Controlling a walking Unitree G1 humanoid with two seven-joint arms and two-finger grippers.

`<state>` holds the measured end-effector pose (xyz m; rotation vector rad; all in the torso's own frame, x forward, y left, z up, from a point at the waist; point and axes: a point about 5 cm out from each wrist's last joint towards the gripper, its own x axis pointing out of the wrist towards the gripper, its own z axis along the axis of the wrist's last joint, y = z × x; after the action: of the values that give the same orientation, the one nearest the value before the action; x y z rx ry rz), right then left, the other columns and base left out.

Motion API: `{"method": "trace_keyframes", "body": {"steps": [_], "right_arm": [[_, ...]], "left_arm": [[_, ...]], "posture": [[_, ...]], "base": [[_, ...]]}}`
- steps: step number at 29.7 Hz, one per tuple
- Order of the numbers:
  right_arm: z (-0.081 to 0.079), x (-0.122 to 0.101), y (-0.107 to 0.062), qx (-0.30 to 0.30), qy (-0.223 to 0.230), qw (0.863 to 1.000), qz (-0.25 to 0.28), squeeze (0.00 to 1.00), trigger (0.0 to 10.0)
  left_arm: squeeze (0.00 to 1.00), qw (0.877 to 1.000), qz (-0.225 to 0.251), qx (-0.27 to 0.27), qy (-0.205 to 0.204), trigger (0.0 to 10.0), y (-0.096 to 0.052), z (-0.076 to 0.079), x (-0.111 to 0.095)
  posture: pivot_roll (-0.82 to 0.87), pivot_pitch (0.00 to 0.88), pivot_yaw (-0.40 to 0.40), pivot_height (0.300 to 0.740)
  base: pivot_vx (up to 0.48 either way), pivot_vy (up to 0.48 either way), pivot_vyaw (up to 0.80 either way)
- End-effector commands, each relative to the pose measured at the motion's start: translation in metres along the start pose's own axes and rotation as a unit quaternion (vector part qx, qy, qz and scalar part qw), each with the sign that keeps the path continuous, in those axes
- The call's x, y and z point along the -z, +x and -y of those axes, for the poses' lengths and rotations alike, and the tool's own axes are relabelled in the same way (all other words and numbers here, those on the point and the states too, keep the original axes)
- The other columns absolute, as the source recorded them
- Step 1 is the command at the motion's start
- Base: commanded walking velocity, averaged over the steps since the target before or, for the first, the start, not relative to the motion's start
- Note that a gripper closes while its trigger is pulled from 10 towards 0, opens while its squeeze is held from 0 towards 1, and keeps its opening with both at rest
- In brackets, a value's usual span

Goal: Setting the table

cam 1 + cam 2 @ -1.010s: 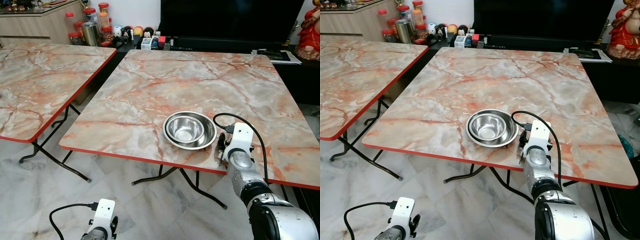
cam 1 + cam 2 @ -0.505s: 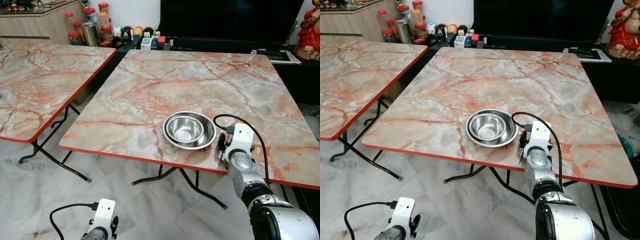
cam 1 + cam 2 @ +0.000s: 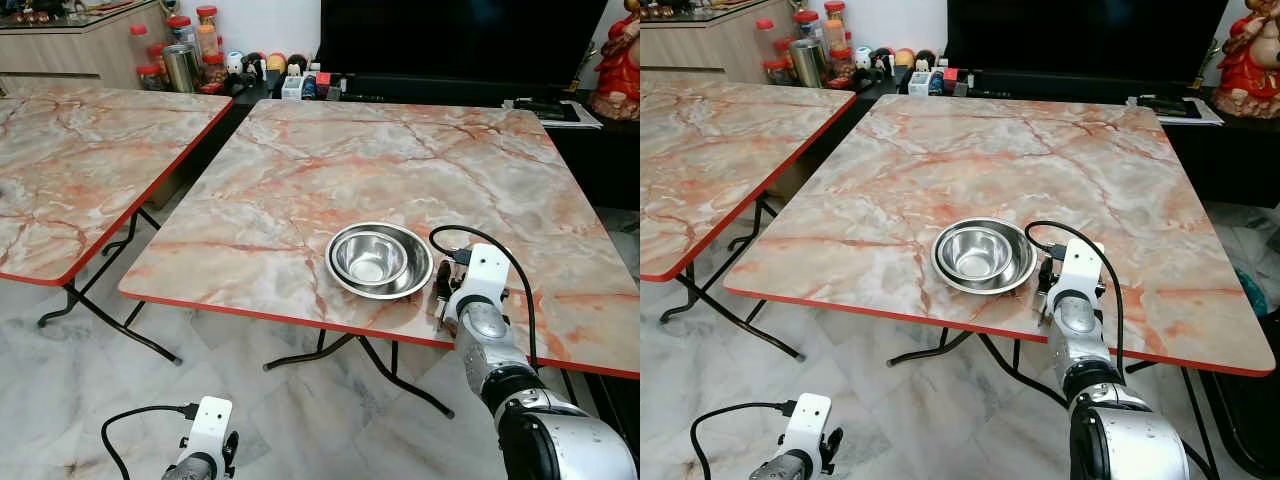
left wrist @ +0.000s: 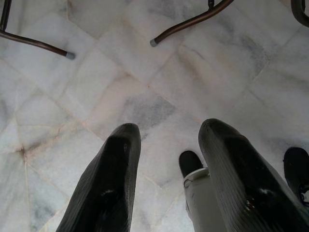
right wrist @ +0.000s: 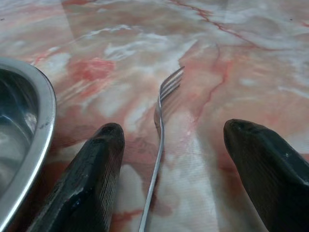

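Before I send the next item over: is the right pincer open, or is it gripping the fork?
Open. The right pincer has its fingers spread wide, and the fork lies flat on the table between them, untouched, beside the steel bowl.

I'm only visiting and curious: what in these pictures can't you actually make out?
- Fork: the handle end is cut off by the right wrist view's edge; in the head views the right gripper hides it.
- Jars on the far shelf: too small to tell their contents.
- Left gripper: the left eye view's bottom edge cuts it.
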<state>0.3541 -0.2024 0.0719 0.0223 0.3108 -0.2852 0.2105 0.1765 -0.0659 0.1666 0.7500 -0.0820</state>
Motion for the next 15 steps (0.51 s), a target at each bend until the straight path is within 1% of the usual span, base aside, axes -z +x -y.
{"method": "trace_keyframes", "body": {"steps": [1,9,15], "right_arm": [[0.003,0.006,-0.001,0.007,-0.004,1.000,-0.016,0.00,10.0],[-0.002,0.014,-0.003,-0.013,-0.014,0.999,-0.034,0.00,10.0],[-0.003,0.018,-0.004,-0.013,-0.026,0.998,-0.046,0.00,10.0]], "left_arm": [[0.00,1.000,0.005,0.001,0.003,10.0,0.001,-0.002,-0.004],[0.00,1.000,0.005,0.000,-0.001,10.0,0.002,-0.001,-0.006],[0.00,1.000,0.006,0.001,-0.003,10.0,0.002,-0.001,-0.007]], "posture": [[0.01,0.000,0.023,0.705],[0.01,0.000,0.019,0.705],[0.01,0.000,0.018,0.705]], "base": [[0.000,0.000,0.00],[0.000,0.000,0.00],[0.000,0.000,0.00]]}}
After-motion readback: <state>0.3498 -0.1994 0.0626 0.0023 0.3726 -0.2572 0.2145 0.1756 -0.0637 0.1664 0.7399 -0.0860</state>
